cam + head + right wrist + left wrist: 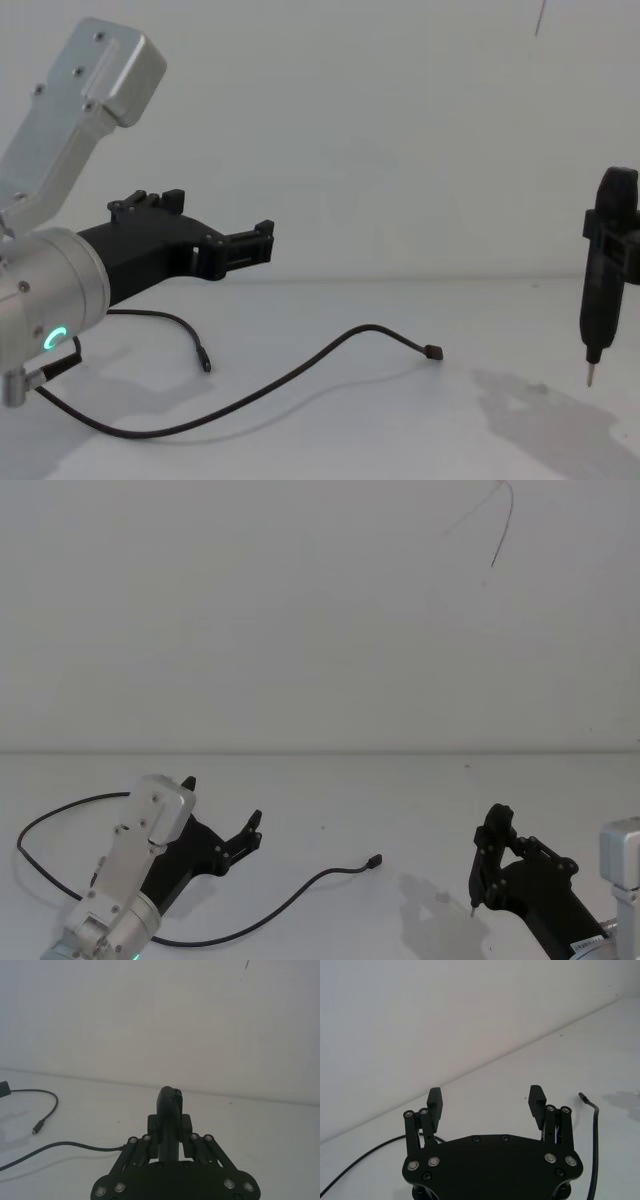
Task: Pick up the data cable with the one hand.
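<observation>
Left gripper [222,802] was held wide open and empty above the data cable [300,890]; right gripper [170,1129] was closed on a pen tool [597,300]

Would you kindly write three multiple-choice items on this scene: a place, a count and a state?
1. Where does the thin black data cable lie? A in a bin; B on the white table; C over a box.
2. How many of its plugs show in the chest view? A none; B one; C two.
3. The black angular left gripper is: A open; B shut on the cable; C shut on a pen.
Answers: 1 B, it lies on the tabletop; 2 C, both ends show; 3 A, fingers apart, nothing between.
</observation>
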